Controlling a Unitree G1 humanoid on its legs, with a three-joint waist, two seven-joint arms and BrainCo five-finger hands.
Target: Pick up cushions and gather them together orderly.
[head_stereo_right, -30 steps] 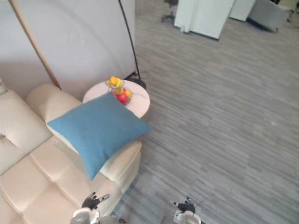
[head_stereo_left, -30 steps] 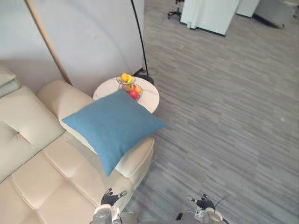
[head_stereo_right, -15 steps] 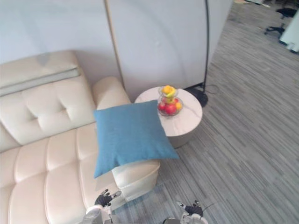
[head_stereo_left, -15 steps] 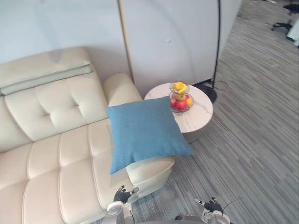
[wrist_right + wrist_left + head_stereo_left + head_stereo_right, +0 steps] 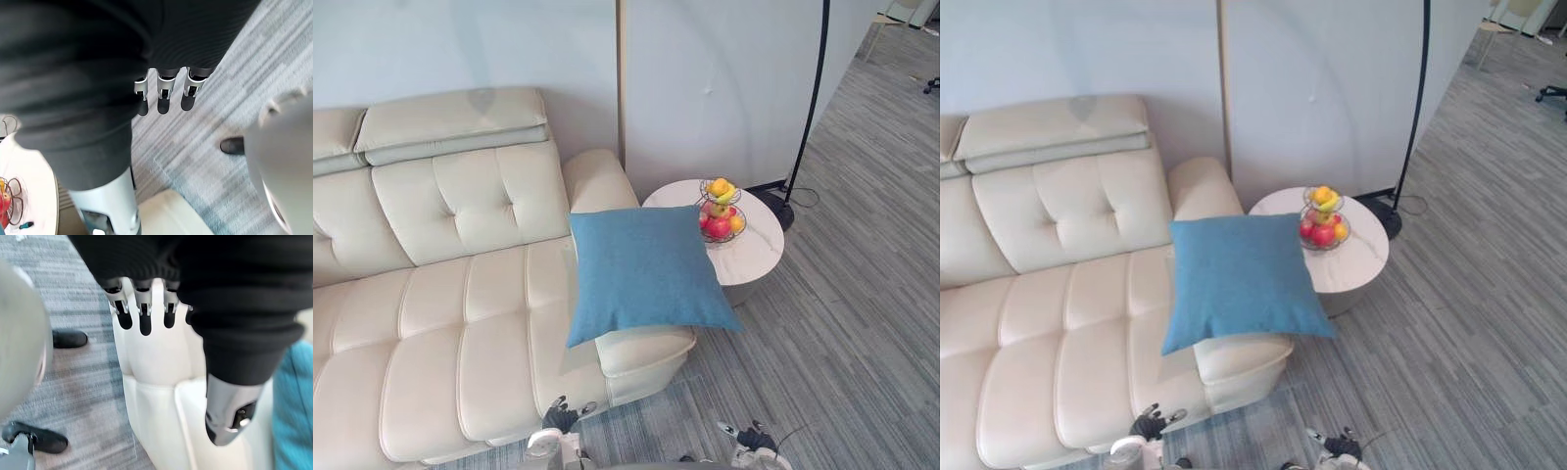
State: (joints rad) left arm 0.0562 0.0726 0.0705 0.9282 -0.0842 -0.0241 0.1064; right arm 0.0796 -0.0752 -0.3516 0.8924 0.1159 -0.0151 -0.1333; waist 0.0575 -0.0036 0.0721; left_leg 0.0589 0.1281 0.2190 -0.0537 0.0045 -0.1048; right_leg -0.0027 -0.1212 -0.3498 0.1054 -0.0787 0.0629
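Fingers [image 5: 145,322] of the left hand [image 5: 558,413] and right hand [image 5: 745,432] hang straight and empty. Blue cushion [image 5: 646,269] lies on the end of the sofa [image 5: 450,294] beside a round table [image 5: 756,262]; probably soft and light, best gripped along an edge.

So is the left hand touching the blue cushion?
Apart. The left eye view shows the left hand by the sofa front, bare seat between it and the blue cushion.

Blue cushion [image 5: 646,271] tilted on sofa armrest [image 5: 636,343]
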